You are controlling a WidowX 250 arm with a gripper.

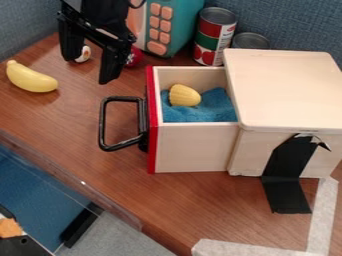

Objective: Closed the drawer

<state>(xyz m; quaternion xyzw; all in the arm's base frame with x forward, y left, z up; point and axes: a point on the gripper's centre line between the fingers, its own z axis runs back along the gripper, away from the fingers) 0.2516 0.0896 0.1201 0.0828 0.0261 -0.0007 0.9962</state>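
The black gripper (90, 69) hangs open at the upper left, its two fingers apart, above and to the left of the drawer handle and not touching it. The wooden drawer (194, 147) stands pulled out to the left from its pale wooden box (287, 90). It has a red front edge and a black loop handle (103, 122). Inside the drawer lie a blue cloth (210, 111) and a small yellow object (184, 95).
A yellow banana (31, 78) lies at the left. Behind stand a teal toy with orange buttons (175, 25) and two cans, one a red and green can (214, 37). Black tape (287, 175) holds the box's front side. The table's edge (87, 187) runs along the lower left.
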